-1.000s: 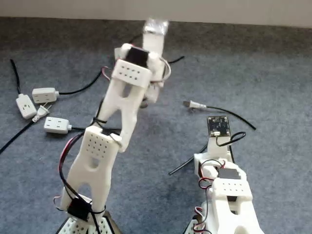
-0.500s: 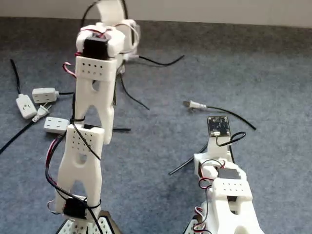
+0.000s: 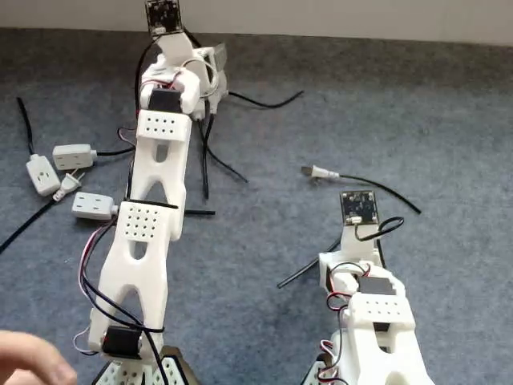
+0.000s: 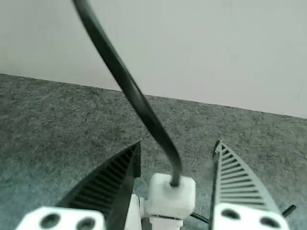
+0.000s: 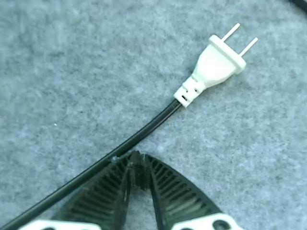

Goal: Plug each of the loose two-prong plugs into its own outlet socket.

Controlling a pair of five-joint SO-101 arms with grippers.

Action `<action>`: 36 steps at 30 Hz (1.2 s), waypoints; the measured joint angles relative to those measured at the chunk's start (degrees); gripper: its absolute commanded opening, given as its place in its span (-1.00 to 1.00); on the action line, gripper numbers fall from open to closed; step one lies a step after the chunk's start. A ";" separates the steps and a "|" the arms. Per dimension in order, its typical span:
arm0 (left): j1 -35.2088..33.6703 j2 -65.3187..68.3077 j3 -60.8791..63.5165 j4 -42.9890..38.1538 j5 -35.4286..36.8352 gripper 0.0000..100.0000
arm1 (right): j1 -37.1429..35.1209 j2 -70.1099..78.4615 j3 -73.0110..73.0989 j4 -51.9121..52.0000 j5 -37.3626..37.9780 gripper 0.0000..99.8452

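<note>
Grey carpet [image 3: 449, 120] covers the whole floor, running up to a pale wall [image 4: 216, 48] at the top of the frame.

Compared with a second ago, the left arm [image 3: 152, 200] has swung from the middle of the frame over to the upper left and now stretches up toward the wall. The right arm [image 3: 373, 313] sits at the lower right, just where it was.

At the left edge lie three white outlet sockets [image 3: 72, 156] close together, their black leads trailing off.

The left gripper [image 4: 175, 191] points toward the wall with its jaws on either side of a white outlet socket [image 4: 170, 196] – they are open and not holding it. The socket's black cord [image 4: 129, 91] rises from it toward the camera, and in the high view this cord has been dragged along to the upper left.

The right gripper [image 5: 139, 167] hangs low over the carpet, jaws closed tip to tip on nothing. Just ahead of it lies a two-prong plug [image 5: 218, 60], flat on the carpet with prongs bare – right of centre in the high view.

A second plug [image 3: 68, 186] rests among the sockets, not inserted.
</note>
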 measured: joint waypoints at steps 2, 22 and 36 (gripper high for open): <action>0.00 -2.37 -0.09 4.57 0.00 -0.38 | 0.00 0.00 0.00 0.00 0.00 -0.99; -33.32 -28.57 -0.26 38.68 -0.09 -0.39 | 0.00 0.00 0.00 0.00 0.00 -0.99; -39.47 -26.11 17.23 50.20 -0.09 -0.39 | 0.00 0.00 0.00 0.00 0.00 -0.99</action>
